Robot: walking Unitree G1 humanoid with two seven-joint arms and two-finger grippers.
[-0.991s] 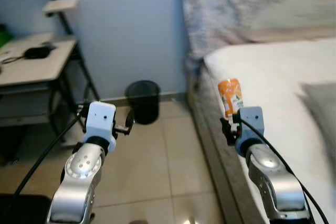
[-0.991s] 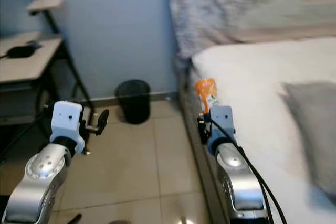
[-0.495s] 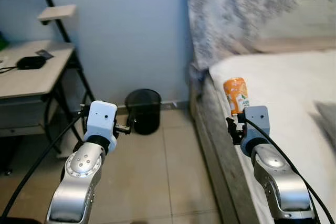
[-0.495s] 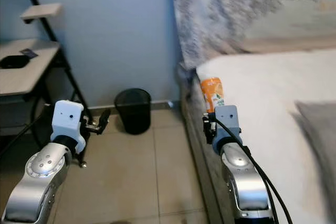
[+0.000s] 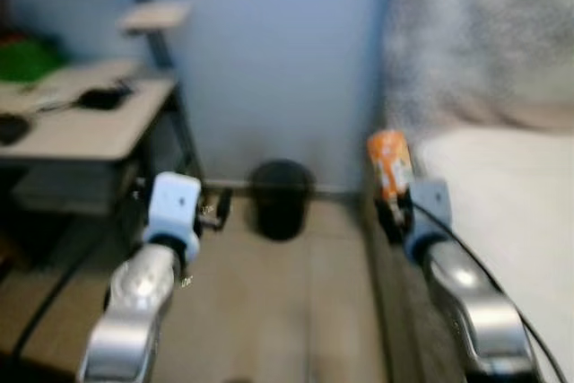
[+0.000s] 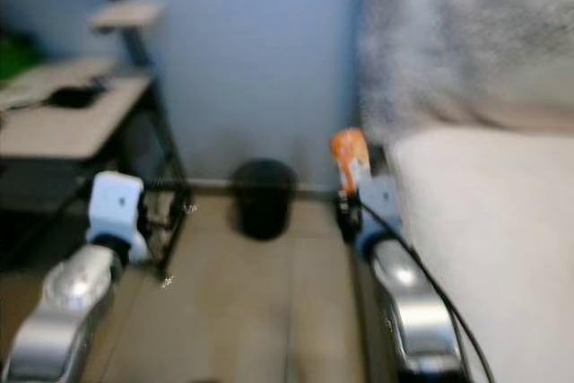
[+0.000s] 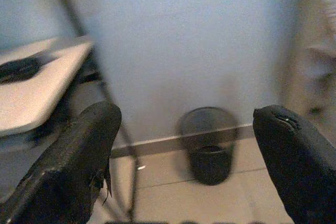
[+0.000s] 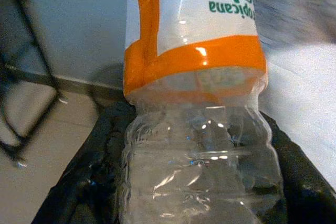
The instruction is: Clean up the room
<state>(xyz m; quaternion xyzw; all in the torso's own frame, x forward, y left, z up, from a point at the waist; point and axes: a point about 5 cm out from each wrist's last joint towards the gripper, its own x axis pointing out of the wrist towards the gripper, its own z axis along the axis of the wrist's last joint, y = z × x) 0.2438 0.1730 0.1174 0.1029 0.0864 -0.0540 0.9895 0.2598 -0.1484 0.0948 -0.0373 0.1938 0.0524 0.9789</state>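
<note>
Upside-down, orange-labelled bottle [image 8: 194, 93] clamped in right gripper [image 5: 392, 214] jaws, left gripper [image 7: 184, 150] jaws wide apart, empty.

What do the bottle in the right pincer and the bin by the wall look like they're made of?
The bottle looks like thin clear plastic: see-through ribbed walls with glints, under a glossy orange and white label. The bin seems dark wire mesh or perforated metal, matte, though blur leaves that open.
</note>
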